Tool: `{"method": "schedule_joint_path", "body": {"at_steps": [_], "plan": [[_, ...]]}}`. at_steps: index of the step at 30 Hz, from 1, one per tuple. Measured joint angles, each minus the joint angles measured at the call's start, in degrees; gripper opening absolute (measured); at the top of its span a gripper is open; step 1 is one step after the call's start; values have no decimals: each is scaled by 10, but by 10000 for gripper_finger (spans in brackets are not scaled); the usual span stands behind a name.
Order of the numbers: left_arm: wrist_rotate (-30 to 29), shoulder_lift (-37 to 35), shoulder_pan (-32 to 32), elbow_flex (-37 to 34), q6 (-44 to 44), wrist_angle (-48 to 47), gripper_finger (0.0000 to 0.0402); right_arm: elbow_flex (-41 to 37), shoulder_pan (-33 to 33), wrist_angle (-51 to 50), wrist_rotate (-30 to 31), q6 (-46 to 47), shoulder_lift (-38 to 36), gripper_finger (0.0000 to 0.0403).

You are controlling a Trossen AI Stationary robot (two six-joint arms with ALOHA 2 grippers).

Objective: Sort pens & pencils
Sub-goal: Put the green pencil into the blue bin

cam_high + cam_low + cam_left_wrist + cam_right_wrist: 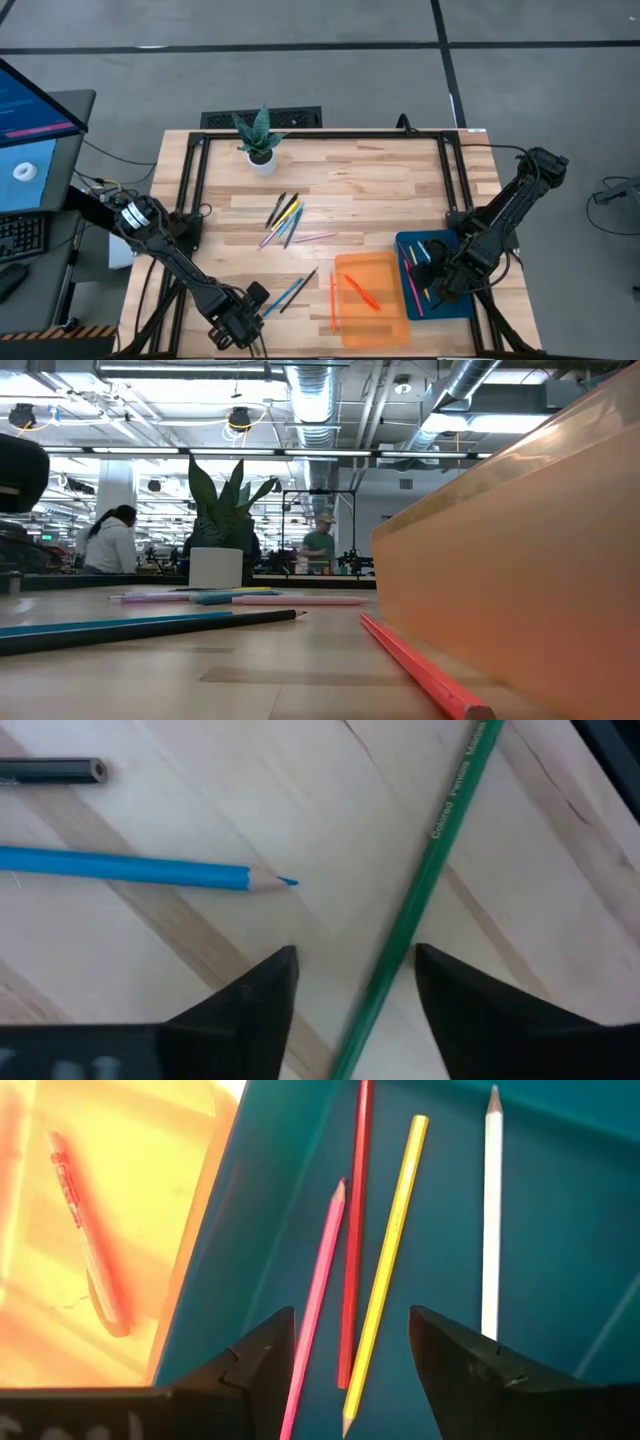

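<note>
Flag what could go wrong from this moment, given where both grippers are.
1. The left gripper is open around a green pencil that runs slanted through the gap; closing may roll or pivot it instead of gripping it.
2. The blue pencil lies close by, so a shifted approach could nudge it.
3. The right gripper, open, hovers low over the pink, red and yellow pencils in the blue tray; dropping could scatter them.

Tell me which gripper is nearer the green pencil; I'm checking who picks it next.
Left. The left gripper hovers over the green pencil, open fingers either side of it. The right gripper is across the table, over the blue tray, also open.
</note>
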Motion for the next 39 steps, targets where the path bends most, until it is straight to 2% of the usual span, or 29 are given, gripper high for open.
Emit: {"method": "schedule_joint_path", "body": {"at_steps": [11,16,24,32,35,39], "plan": [[14,2,15,0,20,-8,13,0,0,0,-3,-5,0,216],[19,2,23,1,-4,-12,11,0,0,0,-3,-10,0,216],[20,-2,38,41,-89,-65,4,0,0,3,0,-22,0,216],[-5,-54,43,76,-159,-85,3,0,0,12,18,-33,-15,216],[-42,-84,43,91,-184,-87,3,0,0,34,63,-54,-32,216],[-131,-126,54,104,-201,-87,3,0,-6,78,163,-108,-67,216]]}}
